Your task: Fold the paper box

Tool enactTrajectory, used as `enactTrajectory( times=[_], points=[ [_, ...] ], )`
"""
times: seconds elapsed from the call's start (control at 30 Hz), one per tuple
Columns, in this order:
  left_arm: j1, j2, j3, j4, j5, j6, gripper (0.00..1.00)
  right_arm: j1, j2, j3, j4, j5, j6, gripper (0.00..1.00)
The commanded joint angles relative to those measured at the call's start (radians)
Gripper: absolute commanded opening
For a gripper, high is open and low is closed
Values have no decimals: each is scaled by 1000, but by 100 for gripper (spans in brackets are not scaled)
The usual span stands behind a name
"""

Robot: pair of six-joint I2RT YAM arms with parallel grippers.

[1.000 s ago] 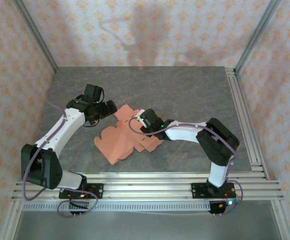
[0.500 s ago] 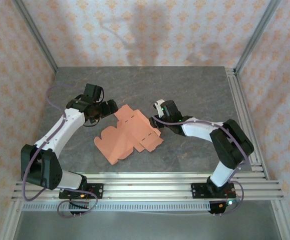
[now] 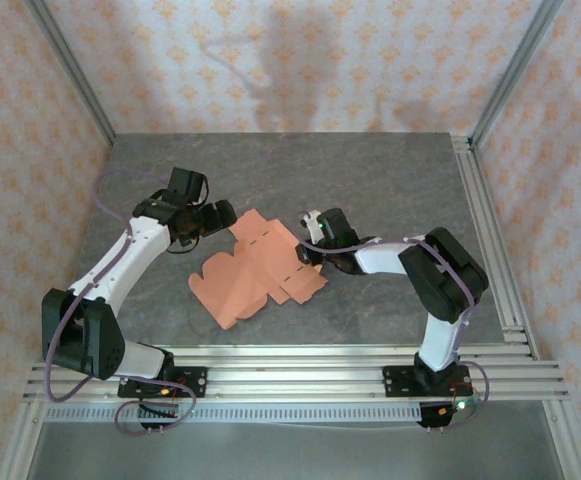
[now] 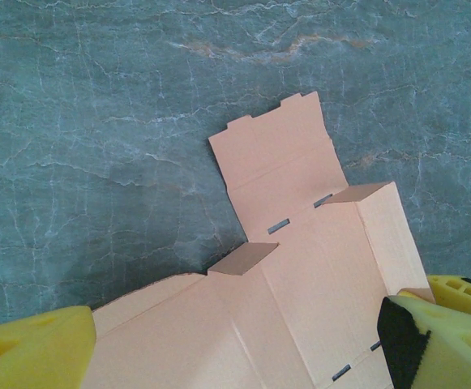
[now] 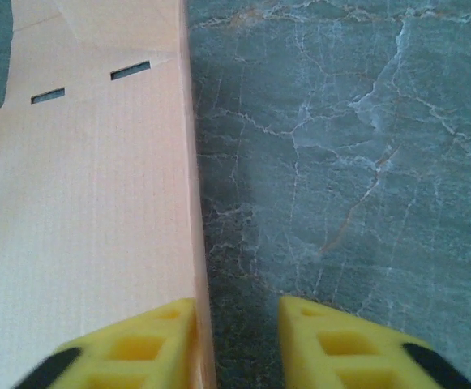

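The paper box (image 3: pixel 255 270) is a flat salmon-orange cutout with flaps and slots, lying open on the grey table. In the left wrist view its notched flap (image 4: pixel 280 174) points away and two small tabs stand up. My left gripper (image 3: pixel 222 218) hovers at the cutout's far left corner, open wide, with its yellow fingers (image 4: pixel 32 352) either side of the card. My right gripper (image 3: pixel 310 243) is low at the cutout's right edge. That raised edge (image 5: pixel 199 243) runs between its narrowed jaws, against the left finger (image 5: pixel 130 348). The right finger (image 5: pixel 340 348) stands apart over bare table.
Aluminium rails (image 3: pixel 495 250) run along the table's right side and its near edge (image 3: pixel 300 365). Patterned walls close in the back and both sides. Bare grey tabletop (image 3: pixel 370 180) lies behind and to the right of the cutout.
My right gripper left the cutout's middle, swung out to the right, then came back to its right edge with narrower jaws. The left arm has not moved.
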Motion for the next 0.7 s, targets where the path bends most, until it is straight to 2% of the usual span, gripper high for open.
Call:
enactTrajectory(
  times=[0.0, 0.17, 0.43, 0.6, 0.67],
  points=[
    [2, 0, -8, 9, 5, 22, 91, 2, 9, 20, -3, 9, -35, 21],
    [3, 8, -9, 12, 11, 22, 91, 3, 23, 48, -61, -17, -85, 21],
    [3, 21, -8, 4, 15, 26, 91, 5, 42, 88, -122, -31, -120, 25],
    [1, 21, -11, 5, 18, 30, 91, 8, 58, 104, -148, -21, -135, 19],
    [3, 21, -11, 3, 17, 31, 91, 11, 63, 112, -165, -12, -148, 14]
  ],
)
